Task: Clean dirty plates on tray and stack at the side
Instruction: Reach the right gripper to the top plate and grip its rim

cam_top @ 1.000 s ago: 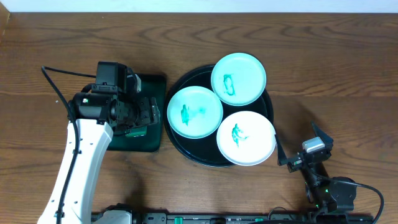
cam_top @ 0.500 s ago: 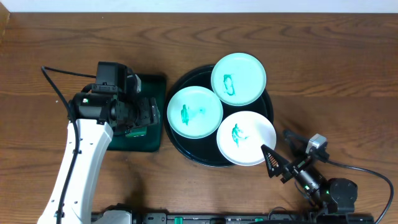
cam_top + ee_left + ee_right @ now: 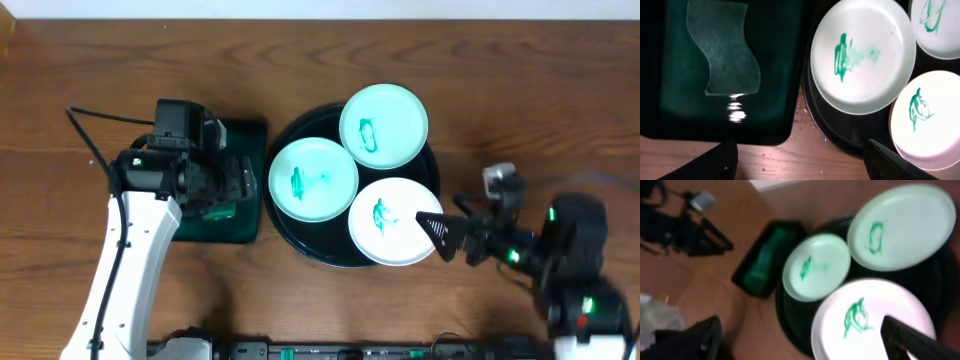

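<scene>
The left gripper (image 3: pixel 228 190) is held above the green tray (image 3: pixel 250 135), its fingers (image 3: pixel 726 159) spread wide apart with nothing between them. In the left wrist view the sponge (image 3: pixel 725 47) is seen ahead of the left finger, lying flat in the green tray and apart from both fingers. The tray (image 3: pixel 840 136) is found ahead of the right finger, just beside the green tray, with a strip of table (image 3: pixel 790 160) below the gripper.

Three plates are carried on the tray, each with a teal smear at its centre. From the left gripper, the middle plate (image 3: pixel 313 180) lies nearest, just to its right; the far plate (image 3: pixel 383 125) and the near plate (image 3: pixel 395 222) lie beyond it. The plates are packed close together, and both the far plate and the near plate reach past the tray rim.

The right gripper (image 3: pixel 445 226) is set at the right edge of the near plate, its fingers (image 3: pixel 912 341) held wide apart and empty. One fingertip is seen over that plate's rim from overhead; whether it is touching cannot be told. In the blurred right wrist view the near plate is seen directly ahead between the fingers, with the other two plates behind it and the green tray off to the left
</scene>
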{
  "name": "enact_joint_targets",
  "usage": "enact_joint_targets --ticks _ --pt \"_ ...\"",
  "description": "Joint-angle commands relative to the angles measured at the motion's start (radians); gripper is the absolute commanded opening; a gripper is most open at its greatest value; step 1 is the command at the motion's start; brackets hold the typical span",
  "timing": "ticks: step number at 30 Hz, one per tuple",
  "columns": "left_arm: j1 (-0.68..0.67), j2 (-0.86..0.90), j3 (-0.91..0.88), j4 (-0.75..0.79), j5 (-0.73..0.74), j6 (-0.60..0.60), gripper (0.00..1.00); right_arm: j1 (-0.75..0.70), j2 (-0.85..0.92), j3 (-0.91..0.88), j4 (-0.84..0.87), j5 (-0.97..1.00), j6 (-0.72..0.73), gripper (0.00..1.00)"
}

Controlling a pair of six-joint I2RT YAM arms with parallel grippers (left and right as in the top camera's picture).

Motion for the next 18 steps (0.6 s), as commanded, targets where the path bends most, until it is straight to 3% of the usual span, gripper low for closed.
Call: enact_joint_targets --ticks 1,4,7,12,14,15,18 --pt "-0.005 -0.002 0.015 -0.004 -0.011 0.02 0.81 0.063 0.243 0.229 -0.196 0.124 -0.251 0.99" --pt "-0.005 -0.002 0.015 0.0 -0.011 0.02 0.8 0.18 0.473 0.442 -0.406 0.389 -0.286 0.99" --pt "-0.005 -0.002 0.015 0.011 -0.011 0.02 0.8 0.307 0.632 0.584 -0.492 0.544 -0.285 0.99" --pt "-0.005 -0.002 0.015 0.014 -0.011 0.005 0.81 0.519 0.843 0.672 -0.492 0.734 -0.224 0.99" --pt "-0.005 -0.002 0.015 0.014 -0.011 0.005 0.8 0.563 0.903 0.672 -0.466 0.689 -0.185 0.99" --pt "-0.005 -0.002 0.015 0.014 -0.011 0.005 0.8 0.587 0.948 0.671 -0.428 0.578 -0.129 0.99" --pt "-0.005 -0.002 0.015 0.013 -0.011 0.005 0.81 0.618 1.012 0.671 -0.381 0.444 -0.159 0.99"
